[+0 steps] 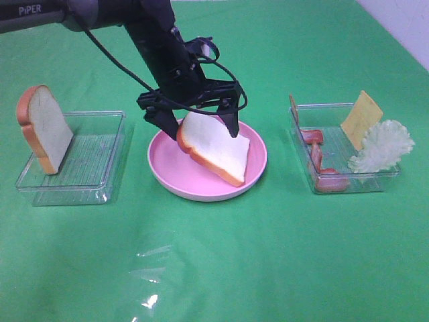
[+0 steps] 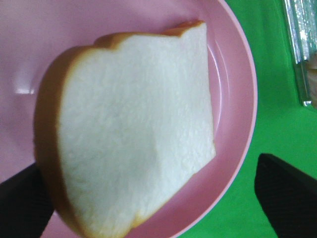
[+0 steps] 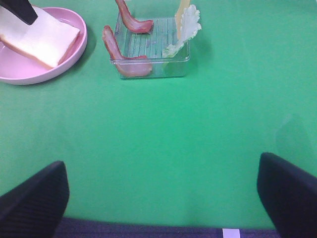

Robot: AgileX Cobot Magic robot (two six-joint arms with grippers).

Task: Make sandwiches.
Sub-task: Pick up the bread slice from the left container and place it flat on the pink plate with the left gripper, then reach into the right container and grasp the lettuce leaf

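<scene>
At centre of the high view, left hand point(image 1: 198, 132) over pink plate point(image 1: 201, 192), fingers spread wide, clamped on nothing. Between and just below them, bread slice point(image 1: 218, 151), tilted: rounded top raised toward upper left, square end down at lower right of the plate, long axis along that diagonal. Further left, clear tray point(image 1: 74, 194) with second slice point(image 1: 43, 127) upright. Further right, right tray point(image 1: 348, 184) with bacon point(image 1: 318, 161), cheese point(image 1: 362, 119), lettuce point(image 1: 382, 147). Right hand point(image 3: 161, 198) wide apart over green surface point(image 3: 163, 139), well apart from everything.
</scene>
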